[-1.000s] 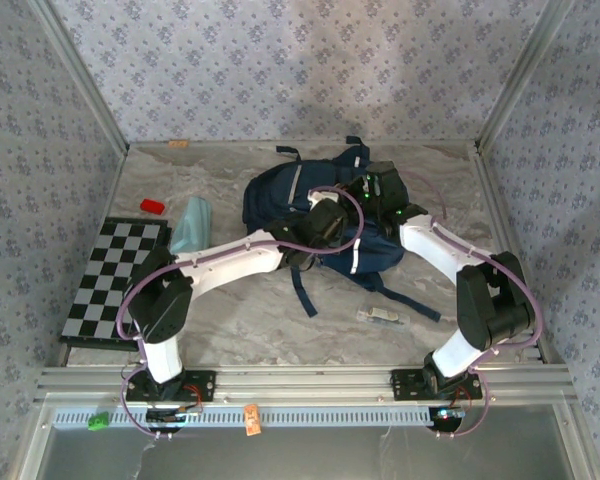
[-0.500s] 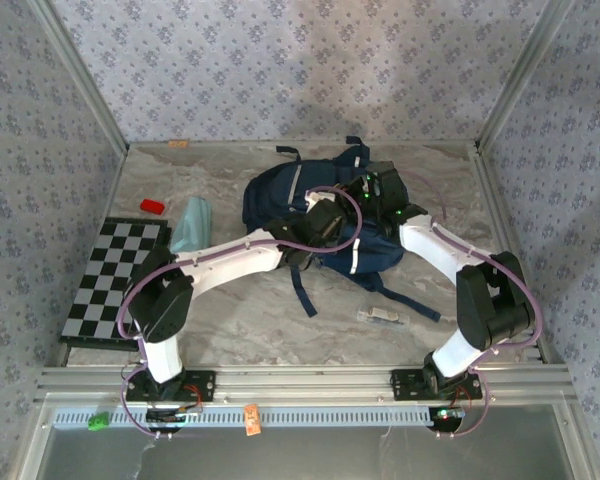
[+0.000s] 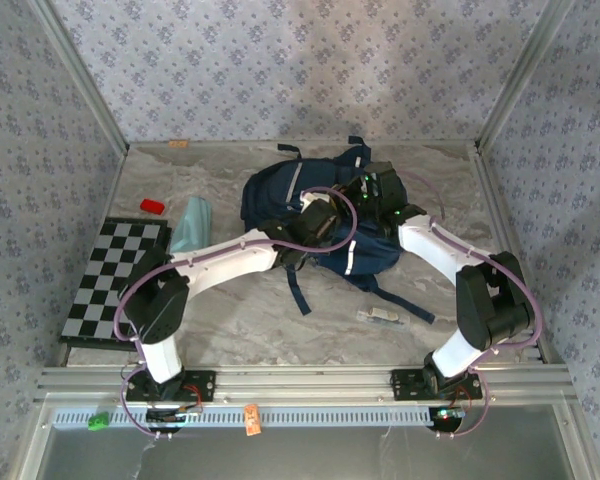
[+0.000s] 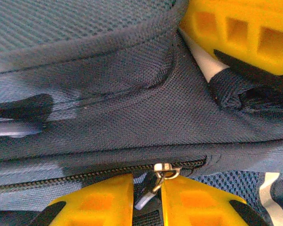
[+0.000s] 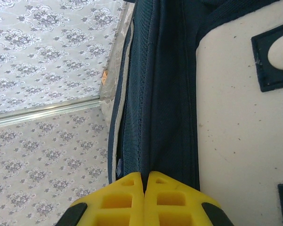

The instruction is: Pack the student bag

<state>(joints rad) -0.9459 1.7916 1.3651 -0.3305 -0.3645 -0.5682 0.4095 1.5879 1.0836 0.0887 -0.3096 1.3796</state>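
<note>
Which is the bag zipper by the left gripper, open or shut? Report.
Shut where visible: the zipper teeth on the student bag mesh up to the slider. Beyond the left wrist view, cannot tell.

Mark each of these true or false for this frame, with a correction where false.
1. The student bag lies on the chessboard. False: it lies on the table toward the back, apart from the chessboard at the left edge.
2. The right gripper is shut on a fold of the bag's navy fabric. True.
3. A zipper pull hangs between the fingers of the left gripper, which stand a little apart. True.
4. The red object is inside the bag. False: it lies on the table, just beyond the chessboard's far corner.
</note>
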